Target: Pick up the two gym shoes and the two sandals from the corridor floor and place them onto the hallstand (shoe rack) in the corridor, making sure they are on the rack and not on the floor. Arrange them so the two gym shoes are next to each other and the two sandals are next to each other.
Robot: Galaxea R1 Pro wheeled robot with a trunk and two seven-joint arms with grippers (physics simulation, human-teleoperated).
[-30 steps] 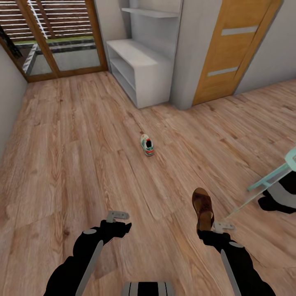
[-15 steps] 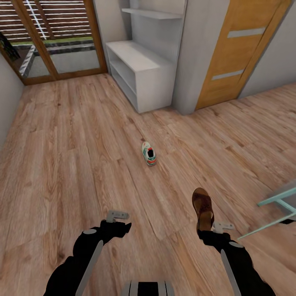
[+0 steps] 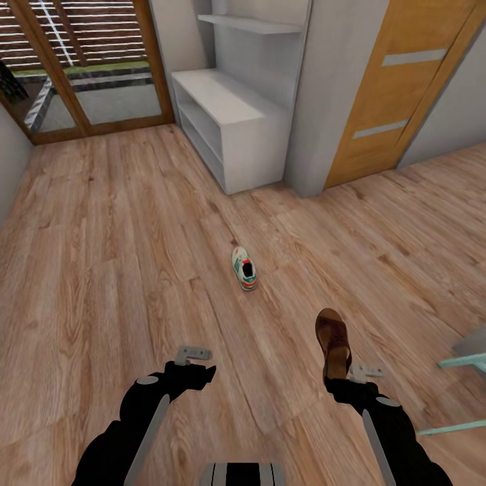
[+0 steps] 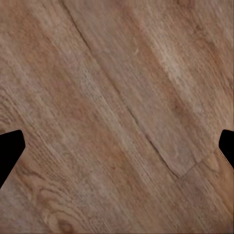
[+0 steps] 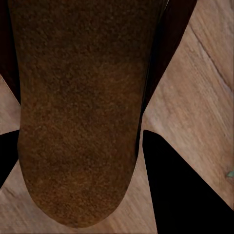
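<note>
while the right pincer (image 3: pixel 337 375) grips the sandal (image 3: pixel 333 341) lengthwise pointing ahead, left pincer (image 3: pixel 194 356) gapes.

The floor (image 3: pixel 121 256) under me looks like matt brown wood with wavy grain. The sandal (image 3: pixel 333 341) I hold looks like dark brown leather, and its footbed looks rough and grainy up close. The rack (image 3: pixel 233 125) looks smooth, matt grey, and the door (image 3: pixel 395 94) looks like orange wood.

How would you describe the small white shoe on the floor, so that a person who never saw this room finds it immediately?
Start at the grey hallstand against the wall beside the orange door. On the wood floor in front of it lies one gym shoe, alone. It is white with green and red-orange accents, unlike the brown sandal in the right gripper.
</note>
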